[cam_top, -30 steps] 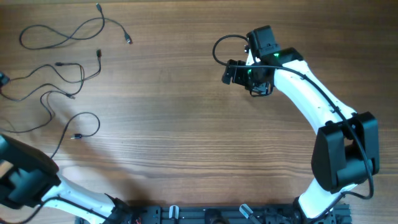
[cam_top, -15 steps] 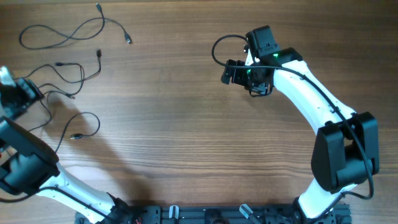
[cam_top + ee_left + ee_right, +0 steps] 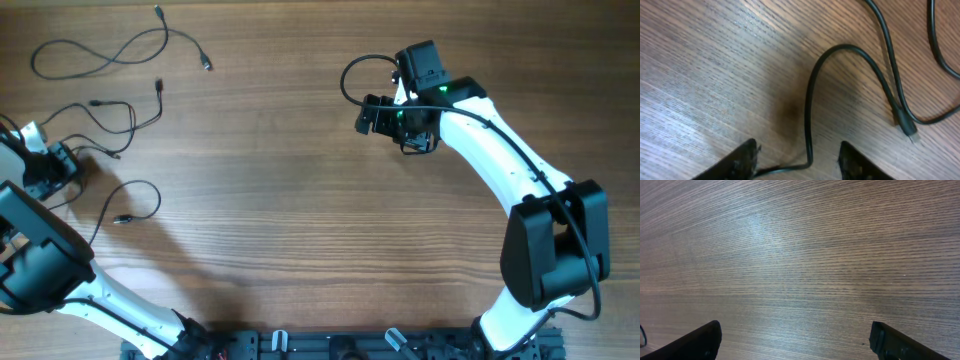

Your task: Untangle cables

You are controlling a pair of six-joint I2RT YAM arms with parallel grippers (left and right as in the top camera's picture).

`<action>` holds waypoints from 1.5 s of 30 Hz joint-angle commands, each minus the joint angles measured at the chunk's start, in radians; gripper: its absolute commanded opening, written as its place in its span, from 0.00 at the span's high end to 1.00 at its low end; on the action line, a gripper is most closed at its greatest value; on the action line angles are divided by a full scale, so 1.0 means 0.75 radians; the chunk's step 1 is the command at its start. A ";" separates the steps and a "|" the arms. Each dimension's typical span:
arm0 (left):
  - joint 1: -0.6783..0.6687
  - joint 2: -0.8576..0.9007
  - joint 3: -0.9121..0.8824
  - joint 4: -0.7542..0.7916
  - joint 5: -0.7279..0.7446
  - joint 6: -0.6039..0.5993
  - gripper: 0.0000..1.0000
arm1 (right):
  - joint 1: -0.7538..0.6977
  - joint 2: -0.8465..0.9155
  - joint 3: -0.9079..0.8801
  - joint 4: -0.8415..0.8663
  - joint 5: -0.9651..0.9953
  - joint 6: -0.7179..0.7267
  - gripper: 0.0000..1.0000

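Three thin dark cables lie at the table's far left. One [image 3: 205,63] is spread at the top, one [image 3: 158,108] snakes below it, and a loop [image 3: 158,200] ends in a plug nearer the front. My left gripper [image 3: 68,162] is down among them. In the left wrist view a cable [image 3: 809,110] runs between its fingers and bends sharply there, close to the left finger [image 3: 742,160]. The jaws stand apart, not clamped. A silvery plug end [image 3: 907,127] lies ahead. My right gripper [image 3: 375,115] hovers open over bare wood [image 3: 795,327], far from the cables.
The right arm's own thick black wire [image 3: 350,75] loops beside its wrist. The arm bases and a black rail [image 3: 330,345] line the front edge. The left arm's white link [image 3: 110,305] crosses the front-left corner.
My left gripper has moved in from the left edge, rightward and toward the front, onto the tangled cable. Its jaws have narrowed around it. The right arm has not moved.
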 commanded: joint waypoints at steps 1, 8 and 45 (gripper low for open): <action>-0.006 0.005 -0.014 0.036 -0.003 0.016 0.52 | 0.009 -0.001 -0.002 0.008 -0.006 -0.009 0.04; -0.006 0.005 -0.041 0.099 0.130 0.016 0.77 | 0.009 -0.001 -0.002 0.011 -0.007 -0.009 0.03; 0.025 -0.282 -0.024 -0.278 0.533 0.100 0.96 | 0.009 -0.001 -0.002 0.005 -0.007 -0.009 0.03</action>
